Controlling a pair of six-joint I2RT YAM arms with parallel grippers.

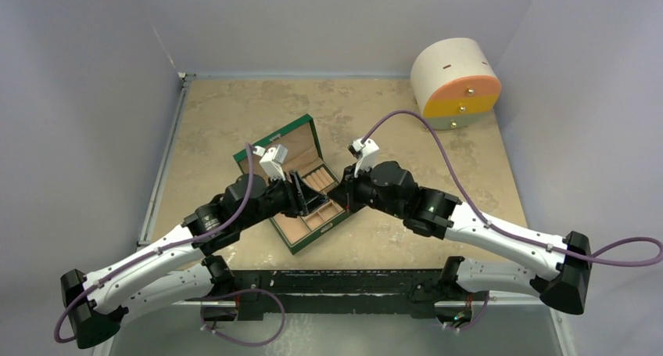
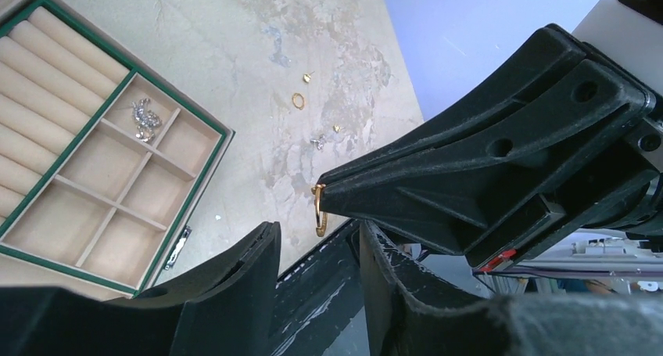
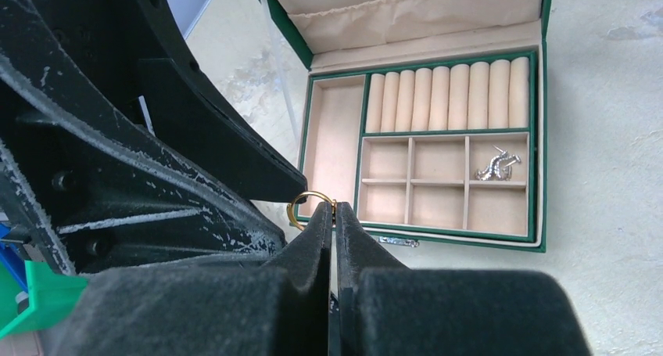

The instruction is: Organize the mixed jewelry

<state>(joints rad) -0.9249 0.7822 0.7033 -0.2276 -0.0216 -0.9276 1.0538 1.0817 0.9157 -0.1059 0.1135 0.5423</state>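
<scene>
Right wrist view, nearest first: my right gripper (image 3: 335,209) is pinched shut on a gold ring (image 3: 309,202), which juts from the tips. My left gripper (image 2: 319,231) sits just beside it, jaws apart, the ring edge-on straight ahead of their gap. Beyond lies the green box (image 3: 538,98), with silver earrings (image 3: 494,166) in one small compartment.

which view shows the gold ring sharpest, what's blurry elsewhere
Right wrist view: the gold ring is crisp at the tips of the right fingers, whose near ends blur. Left wrist view: ring edge-on but clear, the left fingers soft in the foreground. Top external view: even light, ring too small to see.
</scene>
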